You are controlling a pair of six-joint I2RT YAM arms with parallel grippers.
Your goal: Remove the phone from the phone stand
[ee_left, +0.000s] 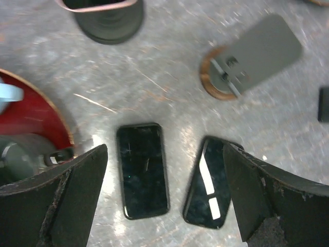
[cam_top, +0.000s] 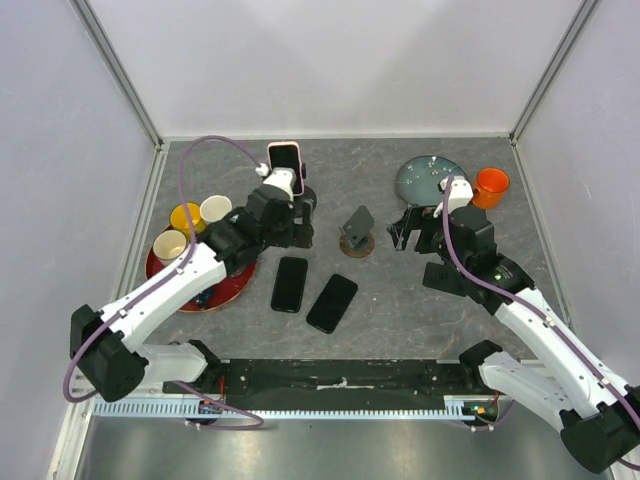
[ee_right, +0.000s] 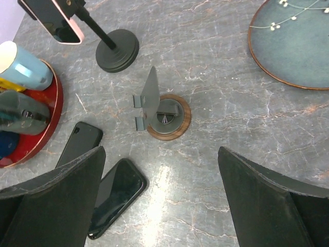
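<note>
Phone in pink case [cam_top: 284, 157] sits clamped on the tall black stand [ee_right: 117, 50], far side, left of centre. Left gripper [ee_left: 164, 149] has its jaws spread wide, grips nothing, touches nothing, and hangs above two black phones [ee_left: 142, 170] lying flat side by side near the middle. Right gripper [ee_right: 160, 152] is also spread wide and empty, above bare table just right of the small grey stand [ee_right: 163, 116]. Red tray [cam_top: 165, 275] lies left, blue plate [cam_top: 428, 180] far right.
</note>
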